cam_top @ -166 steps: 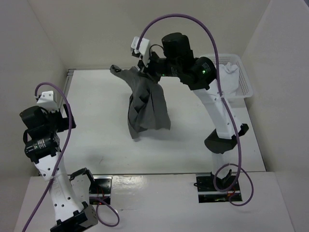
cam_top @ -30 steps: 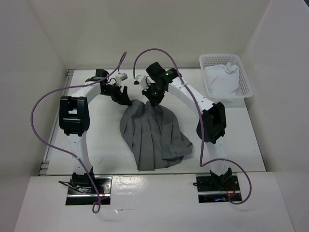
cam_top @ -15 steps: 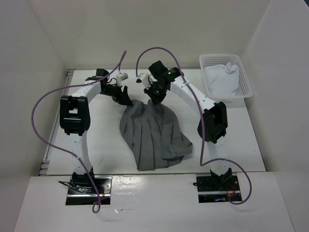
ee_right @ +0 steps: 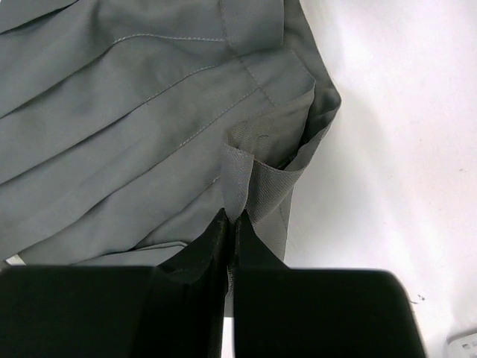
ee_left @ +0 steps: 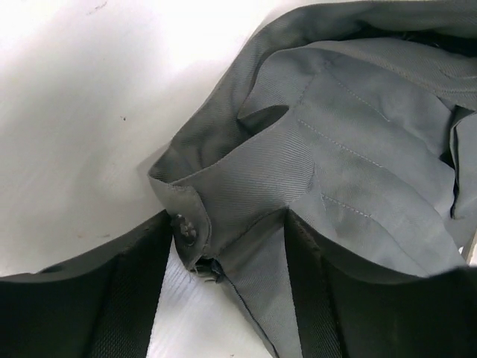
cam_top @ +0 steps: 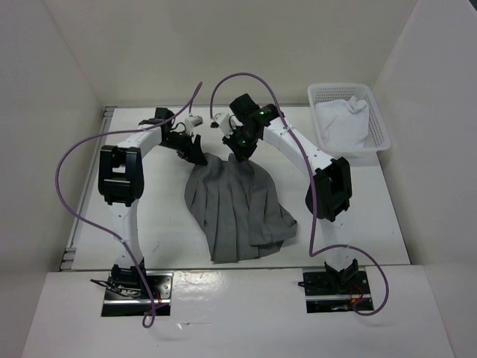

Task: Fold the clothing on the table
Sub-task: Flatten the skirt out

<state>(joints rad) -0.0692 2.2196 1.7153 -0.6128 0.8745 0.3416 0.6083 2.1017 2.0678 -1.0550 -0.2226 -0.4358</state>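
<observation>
Risk: right gripper [ee_right: 231, 224] clamped on skirt [cam_top: 238, 205] waistband corner, thin bite, may slip; left gripper [ee_left: 227, 235] apart around buttoned corner, could catch one layer only, skewing fold.

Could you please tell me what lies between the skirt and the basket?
Only bare table, crossed overhead by the right arm, in the top view.

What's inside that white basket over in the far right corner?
A crumpled white cloth fills most of the basket. Whatever lies under the cloth, if anything, is covered and cannot be seen.
</observation>
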